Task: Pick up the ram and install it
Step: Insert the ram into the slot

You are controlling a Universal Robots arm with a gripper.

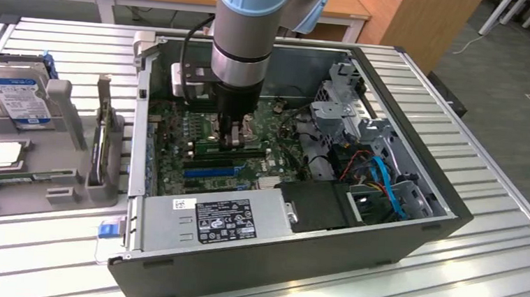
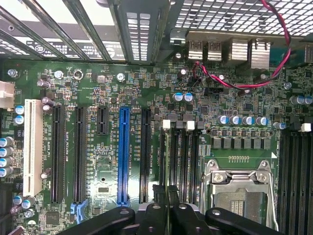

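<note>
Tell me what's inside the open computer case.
A green motherboard with black and blue slots, a grey power supply, blue and orange cables, and the gripper just above the slots. Whatever lies under the power supply is covered.

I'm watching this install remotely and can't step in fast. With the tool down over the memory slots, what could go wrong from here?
1. The tool grips the ram above the black memory slots; if it sits slightly off a slot's line, pressing down could jam or bend it.
2. The processor socket lies right beside those slots, so a sideways slip might strike its metal frame.
</note>
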